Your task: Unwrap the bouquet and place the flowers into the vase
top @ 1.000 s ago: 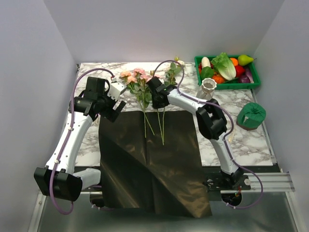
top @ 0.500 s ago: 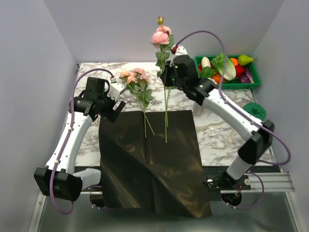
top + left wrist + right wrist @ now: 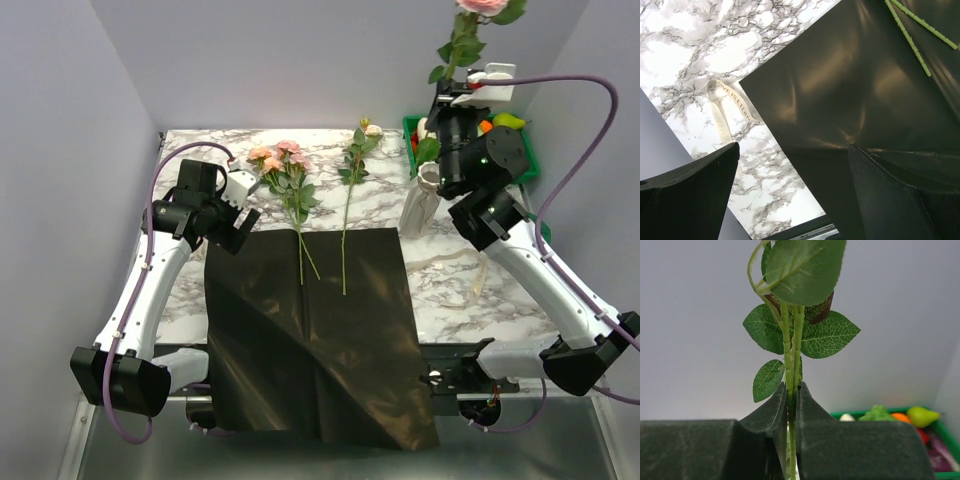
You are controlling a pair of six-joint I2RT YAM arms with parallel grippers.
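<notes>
Above the vase (image 3: 417, 212), seemingly, right end effector (image 3: 791, 392) pinches flower stem (image 3: 786, 332).

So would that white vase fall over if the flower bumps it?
It might. The vase is tall and slim and stands free on the table, nothing steadying it, so a sideways knock near its rim could tip it. It looks hard like pottery, so it may chip. The flower seems light, so a gentle touch likely won't.
</notes>
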